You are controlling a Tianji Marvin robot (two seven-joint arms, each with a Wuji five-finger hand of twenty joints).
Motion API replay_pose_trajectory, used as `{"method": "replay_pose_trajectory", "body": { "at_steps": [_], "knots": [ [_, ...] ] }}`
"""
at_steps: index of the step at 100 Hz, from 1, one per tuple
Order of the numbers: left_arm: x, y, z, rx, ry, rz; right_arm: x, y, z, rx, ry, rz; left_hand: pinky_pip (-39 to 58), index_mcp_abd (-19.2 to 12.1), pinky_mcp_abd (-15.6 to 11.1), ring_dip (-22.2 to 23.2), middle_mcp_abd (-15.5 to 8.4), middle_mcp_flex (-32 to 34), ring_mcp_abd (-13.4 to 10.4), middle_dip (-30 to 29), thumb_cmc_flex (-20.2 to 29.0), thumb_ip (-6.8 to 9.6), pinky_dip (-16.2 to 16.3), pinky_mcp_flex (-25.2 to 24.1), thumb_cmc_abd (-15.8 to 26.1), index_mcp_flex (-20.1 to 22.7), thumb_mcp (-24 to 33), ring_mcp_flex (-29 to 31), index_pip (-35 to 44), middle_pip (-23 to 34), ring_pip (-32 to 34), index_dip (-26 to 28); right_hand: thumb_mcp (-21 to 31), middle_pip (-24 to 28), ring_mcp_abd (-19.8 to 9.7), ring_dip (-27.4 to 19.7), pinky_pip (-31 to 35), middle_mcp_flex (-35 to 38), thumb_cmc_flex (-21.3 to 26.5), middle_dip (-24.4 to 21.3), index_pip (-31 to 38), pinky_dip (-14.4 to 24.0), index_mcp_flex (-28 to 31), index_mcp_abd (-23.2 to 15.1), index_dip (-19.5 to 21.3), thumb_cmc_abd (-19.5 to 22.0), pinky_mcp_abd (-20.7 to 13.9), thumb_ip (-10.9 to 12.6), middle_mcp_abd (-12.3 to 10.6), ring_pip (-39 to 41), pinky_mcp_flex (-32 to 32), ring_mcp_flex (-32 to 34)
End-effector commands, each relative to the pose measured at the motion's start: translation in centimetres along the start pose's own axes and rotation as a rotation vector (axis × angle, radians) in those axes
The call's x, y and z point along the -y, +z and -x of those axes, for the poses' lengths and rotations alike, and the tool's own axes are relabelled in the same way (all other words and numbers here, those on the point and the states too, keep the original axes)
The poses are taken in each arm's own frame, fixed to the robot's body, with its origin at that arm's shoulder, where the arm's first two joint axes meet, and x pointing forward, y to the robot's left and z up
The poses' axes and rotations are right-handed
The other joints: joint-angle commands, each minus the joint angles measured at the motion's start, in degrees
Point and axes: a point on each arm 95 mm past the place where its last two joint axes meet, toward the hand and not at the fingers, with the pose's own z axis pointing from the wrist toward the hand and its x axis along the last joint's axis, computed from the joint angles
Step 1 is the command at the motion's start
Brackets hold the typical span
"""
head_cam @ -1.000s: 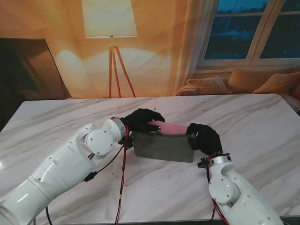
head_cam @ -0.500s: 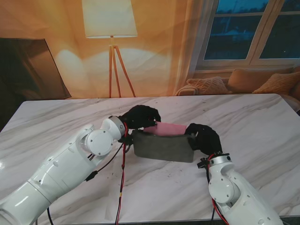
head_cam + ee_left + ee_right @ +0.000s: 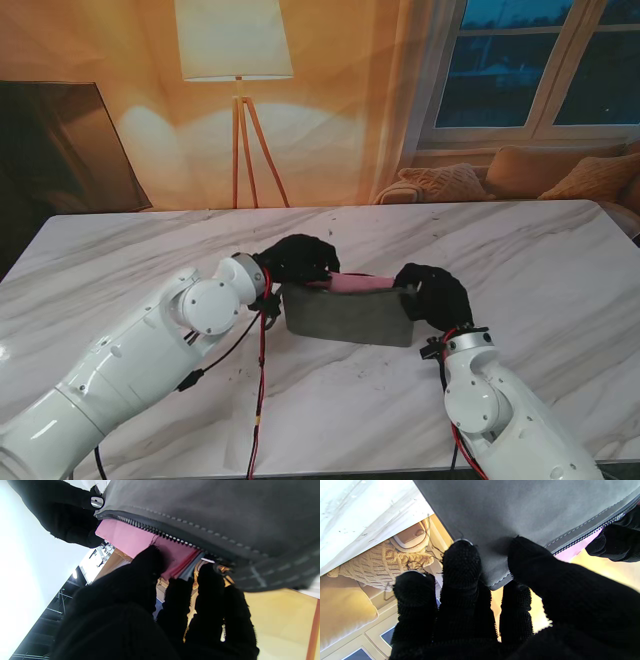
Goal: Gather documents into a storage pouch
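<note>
The grey pouch stands upright on its long edge near the middle of the marble worktop, zip side up and open. The right hand grips the pouch's right end, thumb on the near face and fingers curled round the corner, so that end is pinched firmly between them. The left hand sits at the pouch's left end, right over the opening, its fingers part open at the pink documents. Those documents lie in the mouth of the pouch, only a low pink strip showing above the zip line. In the left wrist view the pink sheet tucks in just behind the zip teeth, with paler sheets stacked beside it. A floor lamp glows behind the worktop.
</note>
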Motion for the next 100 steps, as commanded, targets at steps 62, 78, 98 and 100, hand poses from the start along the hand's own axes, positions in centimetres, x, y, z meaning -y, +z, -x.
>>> {"method": "replay_pose_trajectory", "body": {
  "at_steps": [62, 78, 98, 100],
  "knots": [
    [0.7, -0.1, -0.5, 0.008, 0.019, -0.02, 0.4, -0.1, -0.3, 0.004, 0.008, -0.018, -17.64, -1.04, -2.79, -11.05, -0.07, -17.79, -1.99, -22.15, -8.14, 1.88, 0.47, -5.67, 0.73, -3.86, 0.36, -13.12, -7.23, -9.17, -20.82, 4.73, -0.78, 0.13, -1.11, 1.01, 0.03, 0.83, 0.6, 0.44, 0.5, -0.12, 0.55, -0.21, -1.41, 1.34, 0.11, -1.57, -0.48, -1.33, -0.14, 0.25],
    [0.7, -0.3, -0.2, 0.023, 0.039, -0.012, 0.4, -0.1, -0.2, 0.004, 0.007, -0.015, -15.26, -1.51, -2.94, -9.94, -0.49, -16.53, -2.01, -20.29, -4.68, 0.91, 0.44, -5.59, -0.41, -3.05, 1.66, -12.05, -0.08, -7.31, -18.78, 3.34, -0.81, 0.17, -1.11, 1.04, 0.01, 0.91, 0.63, 0.46, 0.51, -0.13, 0.58, -0.23, -1.55, 1.35, 0.06, -1.56, -0.5, -1.35, -0.14, 0.28],
    [0.5, -0.5, 0.2, 0.025, 0.061, 0.022, 0.4, -0.1, -0.3, 0.005, 0.008, -0.017, -14.07, -1.29, -2.9, -10.15, -0.71, -16.8, -2.66, -20.06, -6.81, 0.28, -0.12, -5.53, -3.54, -4.64, 4.55, -11.74, 2.82, -6.84, -18.61, 4.37, -0.83, 0.15, -1.04, 1.09, 0.01, 0.85, 0.67, 0.44, 0.53, -0.12, 0.49, -0.17, -1.64, 1.38, 0.07, -1.55, -0.47, -1.36, -0.15, 0.23],
    [0.4, -0.5, 0.1, 0.025, 0.06, 0.023, 0.4, -0.1, -0.3, 0.005, 0.007, -0.017, -14.03, -1.17, -2.9, -10.12, -0.77, -16.74, -2.68, -19.99, -6.93, 0.29, -0.19, -5.54, -3.92, -4.76, 4.8, -11.69, 3.21, -6.72, -18.53, 4.66, -0.85, 0.16, -1.04, 1.08, 0.01, 0.87, 0.63, 0.44, 0.56, -0.12, 0.53, -0.17, -1.63, 1.36, 0.06, -1.56, -0.49, -1.37, -0.15, 0.2]
  ]
}}
